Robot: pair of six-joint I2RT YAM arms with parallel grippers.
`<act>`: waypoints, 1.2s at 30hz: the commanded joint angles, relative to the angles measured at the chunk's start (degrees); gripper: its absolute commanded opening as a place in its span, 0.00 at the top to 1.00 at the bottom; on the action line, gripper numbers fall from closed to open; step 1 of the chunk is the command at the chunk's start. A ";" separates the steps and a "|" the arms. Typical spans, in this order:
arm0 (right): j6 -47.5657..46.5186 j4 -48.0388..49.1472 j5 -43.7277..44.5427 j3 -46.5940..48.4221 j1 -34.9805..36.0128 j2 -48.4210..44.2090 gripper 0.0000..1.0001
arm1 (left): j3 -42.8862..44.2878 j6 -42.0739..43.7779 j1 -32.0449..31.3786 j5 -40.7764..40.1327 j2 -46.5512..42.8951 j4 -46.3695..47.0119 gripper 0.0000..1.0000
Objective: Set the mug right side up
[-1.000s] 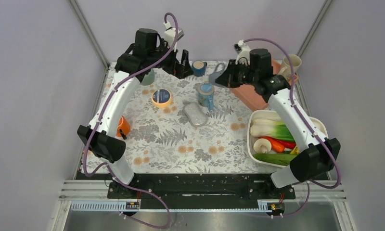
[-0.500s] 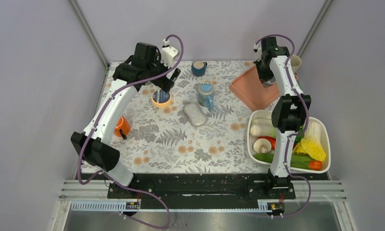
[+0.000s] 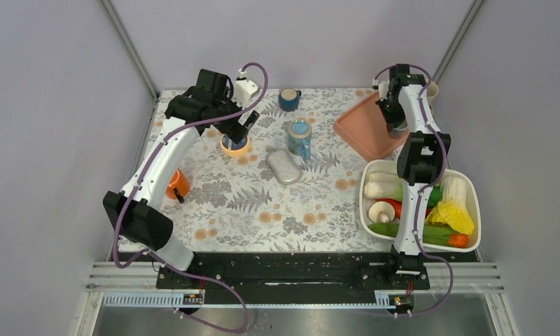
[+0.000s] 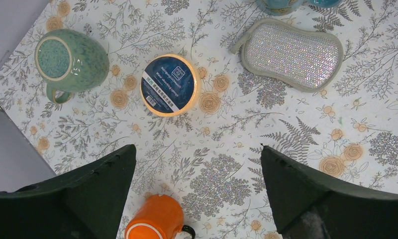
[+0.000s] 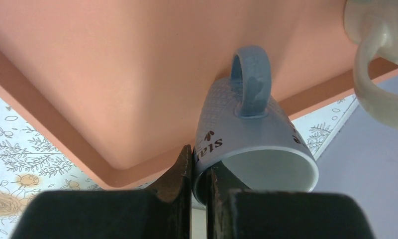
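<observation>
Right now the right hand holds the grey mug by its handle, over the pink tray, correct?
No. The right hand pinches the grey mug by its rim, not its handle, which sticks out free. The rest holds: it is over the pink tray. The right wrist view shows it.

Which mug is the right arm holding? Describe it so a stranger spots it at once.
Start at the pink tray on the far right, seen from above. Over it, the right arm's fingers pinch the rim of a mug. It is pale blue-grey with dark lettering, unlike the plain cream mug beside it.
</observation>
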 commanded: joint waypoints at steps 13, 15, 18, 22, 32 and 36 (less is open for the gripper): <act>0.55 0.22 -2.82 4.06 -1.85 -1.53 0.39 | -4.80 7.79 0.49 2.97 -3.28 -4.22 0.01; 0.96 -0.44 -3.74 4.88 -1.77 -3.17 0.31 | -6.79 22.41 0.48 5.47 -4.43 -10.98 0.05; 1.91 -1.71 -4.24 6.03 -1.37 -6.08 0.17 | -8.81 44.41 0.73 5.60 -4.84 -29.71 0.14; 2.78 -2.97 -1.98 7.29 -0.10 -10.96 0.01 | -17.29 58.72 0.74 -4.81 -8.03 -34.46 0.18; 12.83 0.04 -2.89 -3.55 4.73 -27.44 0.01 | -19.09 30.94 5.76 -8.33 -9.64 -19.44 0.20; 17.07 6.92 -6.75 -14.58 6.32 -34.19 0.00 | -25.65 38.46 6.57 -3.53 -17.91 -20.88 0.22</act>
